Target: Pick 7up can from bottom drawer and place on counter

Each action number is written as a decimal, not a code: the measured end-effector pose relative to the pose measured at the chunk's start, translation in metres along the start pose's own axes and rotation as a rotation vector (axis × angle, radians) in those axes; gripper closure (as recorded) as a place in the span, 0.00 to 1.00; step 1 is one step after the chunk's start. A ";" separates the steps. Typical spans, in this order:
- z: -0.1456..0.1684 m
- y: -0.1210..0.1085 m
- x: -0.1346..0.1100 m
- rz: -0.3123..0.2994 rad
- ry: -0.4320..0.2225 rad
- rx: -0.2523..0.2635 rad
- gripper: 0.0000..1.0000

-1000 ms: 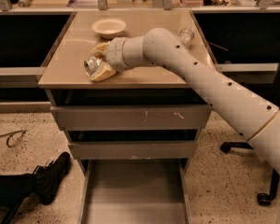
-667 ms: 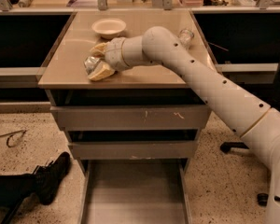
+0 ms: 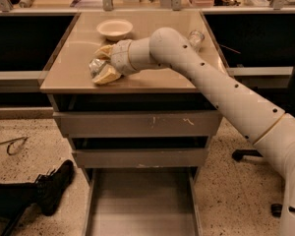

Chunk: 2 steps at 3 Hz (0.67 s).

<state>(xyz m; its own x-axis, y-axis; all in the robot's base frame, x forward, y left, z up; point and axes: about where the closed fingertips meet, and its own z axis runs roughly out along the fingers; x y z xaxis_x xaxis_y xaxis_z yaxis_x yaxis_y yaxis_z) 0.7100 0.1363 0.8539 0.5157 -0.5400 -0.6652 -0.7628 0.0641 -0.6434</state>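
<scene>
Almost nothing has moved across the last second: the 7up can [image 3: 94, 66] sits at the same spot near the front left of the tabletop [image 3: 157, 77], and only the arm [image 3: 211, 82] shows a slight shift at its far end.

The can lies between the beige fingers [image 3: 109, 75] of the gripper [image 3: 101, 67], one above and one below, opening around its silvery body. It looks to be at the surface or just above it; actual contact cannot be made out. That low, sideways pose suits a placement, since the can would have little way to drop once let go. By this judgement, the lift from the bottom drawer [image 3: 142, 200] is done and the release is under way. The drawer is pulled out at the foot of the cabinet, its grey floor bare.

The spot also appears well chosen. The white bowl [image 3: 114, 29] stands apart behind the gripper, and the clear bottle [image 3: 195, 37] is well off toward the back right, beyond the arm.

The tabletop is glossy and flat, so a dented can might slide or rock. Below it, two grey drawers [image 3: 137, 124] are shut. A speckled floor [image 3: 29, 132] surrounds the cabinet, with a dark boot [image 3: 54, 186] at the left.
</scene>
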 end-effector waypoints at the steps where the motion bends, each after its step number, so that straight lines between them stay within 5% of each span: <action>1: 0.000 0.000 0.000 0.000 0.000 0.000 0.35; 2: 0.000 0.000 0.000 0.000 0.000 0.000 0.11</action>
<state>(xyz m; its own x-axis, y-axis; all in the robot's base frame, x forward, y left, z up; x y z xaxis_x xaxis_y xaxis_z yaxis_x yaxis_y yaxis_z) 0.7099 0.1364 0.8539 0.5157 -0.5399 -0.6652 -0.7629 0.0641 -0.6434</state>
